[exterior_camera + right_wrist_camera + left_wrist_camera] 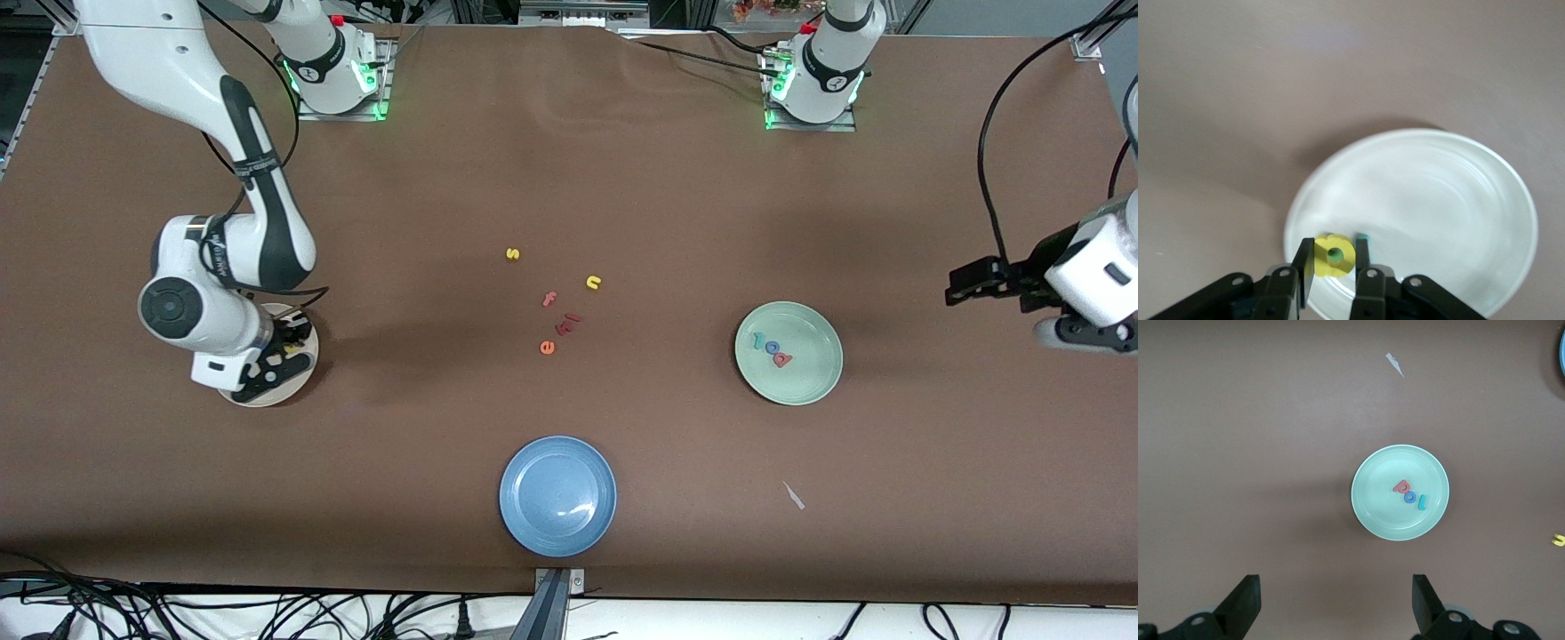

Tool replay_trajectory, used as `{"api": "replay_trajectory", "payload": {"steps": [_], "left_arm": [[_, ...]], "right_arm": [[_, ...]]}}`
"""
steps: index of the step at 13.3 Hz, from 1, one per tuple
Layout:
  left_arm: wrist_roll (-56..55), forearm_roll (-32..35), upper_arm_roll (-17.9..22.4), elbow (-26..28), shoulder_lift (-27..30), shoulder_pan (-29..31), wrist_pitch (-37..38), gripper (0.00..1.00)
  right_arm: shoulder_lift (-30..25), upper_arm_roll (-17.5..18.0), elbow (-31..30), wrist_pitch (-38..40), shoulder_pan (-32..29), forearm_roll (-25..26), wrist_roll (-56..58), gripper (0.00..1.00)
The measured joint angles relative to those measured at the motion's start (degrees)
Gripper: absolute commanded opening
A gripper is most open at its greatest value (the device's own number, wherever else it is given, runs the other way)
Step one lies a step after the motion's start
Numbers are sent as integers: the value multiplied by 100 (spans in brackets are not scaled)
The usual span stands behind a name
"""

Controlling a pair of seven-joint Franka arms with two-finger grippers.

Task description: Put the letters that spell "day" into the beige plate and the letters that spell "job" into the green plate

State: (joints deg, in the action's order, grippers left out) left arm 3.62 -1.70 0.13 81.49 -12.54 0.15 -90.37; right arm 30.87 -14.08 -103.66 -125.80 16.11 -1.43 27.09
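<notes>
front view: the right gripper [277, 354] is low over the beige plate [298, 384] at the right arm's end of the table, the left gripper [978, 289] moves in the air at the left arm's end, and the green plate [818, 373] holds the teal j [758, 341], blue o [772, 347] and red b [782, 359]. left wrist view: the left gripper's fingers [1245, 600] stand wide apart, grasping nothing, with the green plate and its three letters on the table below. right wrist view: the right gripper's fingers [1361, 257] pinch the yellow letter [1333, 255] just above the beige plate's rim, a bit of teal [1363, 237] beside it.
</notes>
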Motion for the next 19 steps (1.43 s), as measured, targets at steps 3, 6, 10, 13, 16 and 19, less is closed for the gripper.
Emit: {"api": "replay_trajectory", "payload": {"steps": [3, 6, 10, 13, 16, 19], "left_arm": [[-58, 15, 75, 909, 819, -244, -253, 100], [-69, 47, 76, 1361, 1274, -351, -338, 100], [-69, 47, 77, 1470, 1342, -389, -379, 100], [-92, 47, 75, 1469, 1342, -502, -376, 100], [-94, 47, 76, 1469, 1342, -519, -374, 100], [-94, 47, 17, 1467, 1342, -537, -372, 100]], "right_arm": [[12, 13, 16, -8, -125, -36, -35, 100], [6, 151, 211, 102, -43, -49, -436, 100], [-7, 337, 719, 888, 85, -51, -1154, 100], [-48, 430, 1105, 1662, 238, -53, -1931, 100], [-275, 680, 1319, 2135, 396, -52, -2916, 100], [-996, 884, 1257, 2699, 375, -13, -3342, 100]]}}
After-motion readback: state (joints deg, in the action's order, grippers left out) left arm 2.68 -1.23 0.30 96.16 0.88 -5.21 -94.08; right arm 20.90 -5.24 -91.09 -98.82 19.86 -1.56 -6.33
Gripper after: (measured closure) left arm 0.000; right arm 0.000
